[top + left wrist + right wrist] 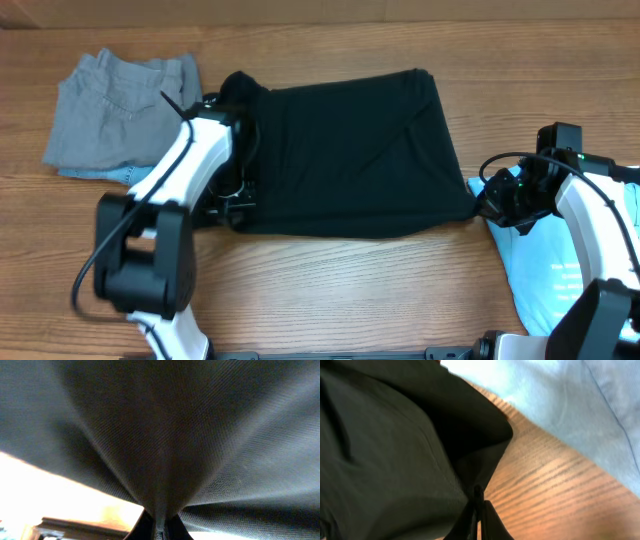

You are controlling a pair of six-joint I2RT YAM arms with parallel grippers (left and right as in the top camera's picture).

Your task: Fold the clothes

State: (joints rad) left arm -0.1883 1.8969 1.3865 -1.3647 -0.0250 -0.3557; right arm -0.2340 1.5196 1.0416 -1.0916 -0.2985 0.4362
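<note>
Overhead: the black shirt (350, 150) is spread on the table (350, 290) with its near edge held up, pinched at its left edge by the left gripper (238, 200) and at its right corner by the right gripper (482, 205). A grey piece (120, 110) is seen far left and a blue tee (540, 270) far right. Left wrist: black cloth is clamped tight. Right wrist: the shirt corner is gripped just beside the tee

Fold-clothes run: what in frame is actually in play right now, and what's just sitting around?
In play:
- black shirt, spread mid-table
- left gripper, pinching its left edge
- right gripper, pinching its right corner

Lying about:
- grey garment, far left, untouched
- light-blue tee, right edge, untouched
Both are clothes too, so likely just not the current piece.
</note>
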